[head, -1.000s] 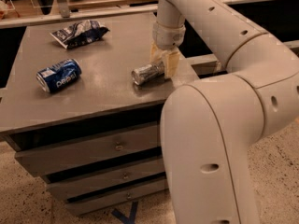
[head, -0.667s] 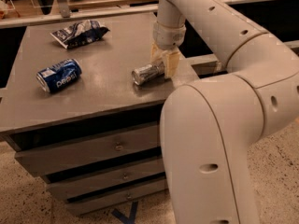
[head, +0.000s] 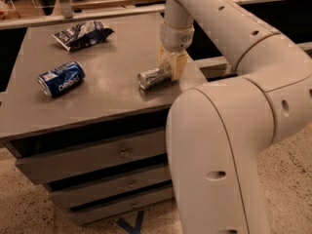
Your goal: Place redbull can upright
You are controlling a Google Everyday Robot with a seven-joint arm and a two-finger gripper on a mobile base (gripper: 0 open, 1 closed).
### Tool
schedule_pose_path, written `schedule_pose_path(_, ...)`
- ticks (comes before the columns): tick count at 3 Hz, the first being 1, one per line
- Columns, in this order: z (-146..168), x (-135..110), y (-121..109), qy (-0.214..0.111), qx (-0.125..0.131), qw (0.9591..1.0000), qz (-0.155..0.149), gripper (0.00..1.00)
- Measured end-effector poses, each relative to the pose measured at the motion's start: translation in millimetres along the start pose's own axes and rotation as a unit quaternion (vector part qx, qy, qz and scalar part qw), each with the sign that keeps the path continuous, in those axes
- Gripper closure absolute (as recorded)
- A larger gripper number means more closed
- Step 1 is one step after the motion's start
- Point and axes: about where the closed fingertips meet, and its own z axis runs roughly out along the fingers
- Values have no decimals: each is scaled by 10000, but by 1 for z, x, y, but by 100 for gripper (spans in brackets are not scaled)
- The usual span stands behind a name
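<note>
The redbull can [head: 150, 78] is lying on its side near the worktop's [head: 107, 89] front-right edge, with the gripper [head: 172, 71] and its jaws part open at the can's right end. Bare surface is sitting open to the left, up to the Pepsi can [head: 61, 78]. Nothing's looking any different from a second ago.

Dim, warm light; soft shadow under gripper [head: 171, 71] low over table [head: 112, 104]

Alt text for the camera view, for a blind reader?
The gripper sits at one end of the redbull can, which lies on its side on a grey drawer cabinet. A Pepsi can and a snack bag also lie on it.
</note>
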Motion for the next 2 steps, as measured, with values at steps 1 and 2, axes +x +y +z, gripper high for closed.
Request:
schedule_pose_path(1,-1,1,1,4,-1,10000,10,56)
schedule_pose_path(2,-1,1,1,6,0,10000,12,67)
